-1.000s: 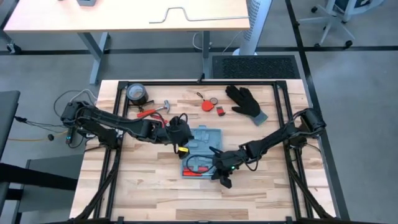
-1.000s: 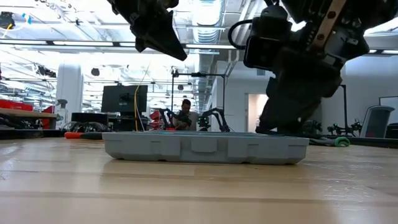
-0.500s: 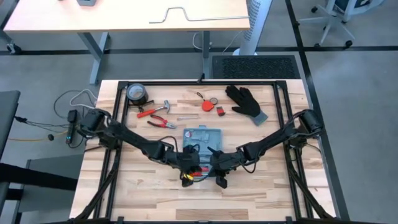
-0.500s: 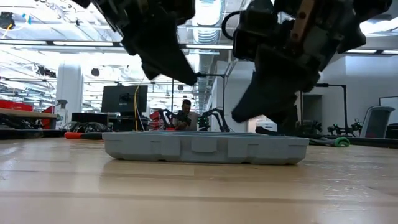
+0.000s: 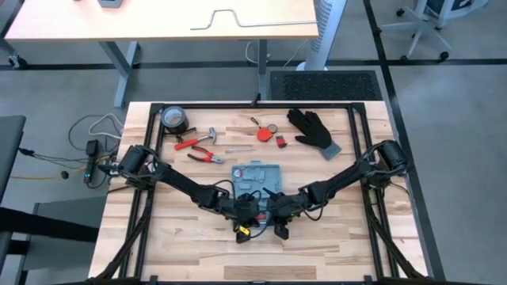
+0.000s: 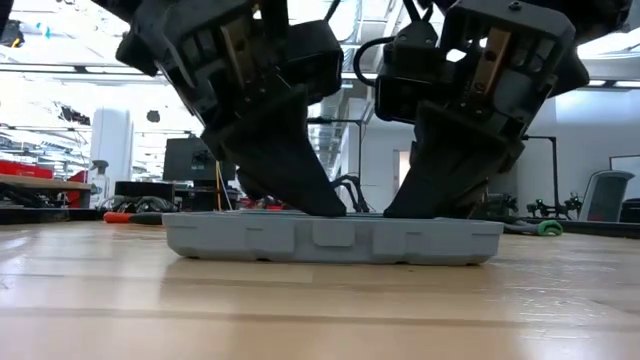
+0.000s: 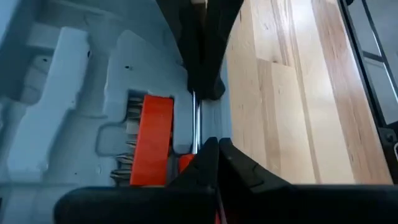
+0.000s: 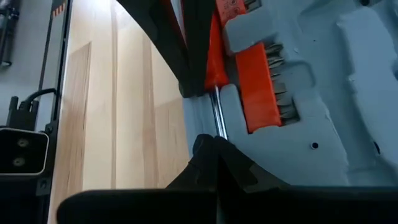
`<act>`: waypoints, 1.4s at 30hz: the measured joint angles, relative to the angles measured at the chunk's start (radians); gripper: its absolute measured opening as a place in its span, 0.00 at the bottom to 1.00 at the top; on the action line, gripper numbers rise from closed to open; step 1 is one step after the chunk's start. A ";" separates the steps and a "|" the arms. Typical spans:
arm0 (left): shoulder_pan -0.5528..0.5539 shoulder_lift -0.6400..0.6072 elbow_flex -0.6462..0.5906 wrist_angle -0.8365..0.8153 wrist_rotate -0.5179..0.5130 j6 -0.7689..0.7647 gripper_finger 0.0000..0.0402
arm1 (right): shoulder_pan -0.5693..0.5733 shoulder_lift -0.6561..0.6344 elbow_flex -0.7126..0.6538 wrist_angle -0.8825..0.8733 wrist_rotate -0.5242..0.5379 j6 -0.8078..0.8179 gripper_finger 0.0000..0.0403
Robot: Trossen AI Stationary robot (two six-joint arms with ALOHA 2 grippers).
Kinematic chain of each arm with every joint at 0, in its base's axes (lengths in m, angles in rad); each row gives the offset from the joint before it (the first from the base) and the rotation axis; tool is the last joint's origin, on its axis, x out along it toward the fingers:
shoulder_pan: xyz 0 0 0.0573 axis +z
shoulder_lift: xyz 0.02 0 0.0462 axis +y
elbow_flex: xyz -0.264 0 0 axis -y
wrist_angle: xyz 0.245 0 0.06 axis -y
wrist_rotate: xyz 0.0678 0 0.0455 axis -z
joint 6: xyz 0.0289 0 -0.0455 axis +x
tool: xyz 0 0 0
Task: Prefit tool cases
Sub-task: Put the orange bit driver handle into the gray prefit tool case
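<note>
We see the open tool case [image 5: 255, 184] lying flat on the table [image 5: 190, 245], right under both pincers, its long side running from the left pincer [image 5: 247, 212] to the right pincer [image 5: 276, 210], each at the screwdriver in its slot along the near edge.

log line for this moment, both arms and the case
left gripper: down at tool case near edge | right gripper: same edge | case: open, flat on table

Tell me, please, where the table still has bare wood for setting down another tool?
Bare wood lies along the near edge below both grippers, and on the right between the black glove and the right arm. The far left, around the tape roll, pliers and hammer, is crowded.
</note>
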 joint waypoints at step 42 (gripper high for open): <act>0.028 -0.034 -0.008 -0.046 -0.025 0.043 0.00 | -0.055 -0.099 -0.011 -0.048 -0.030 -0.038 0.00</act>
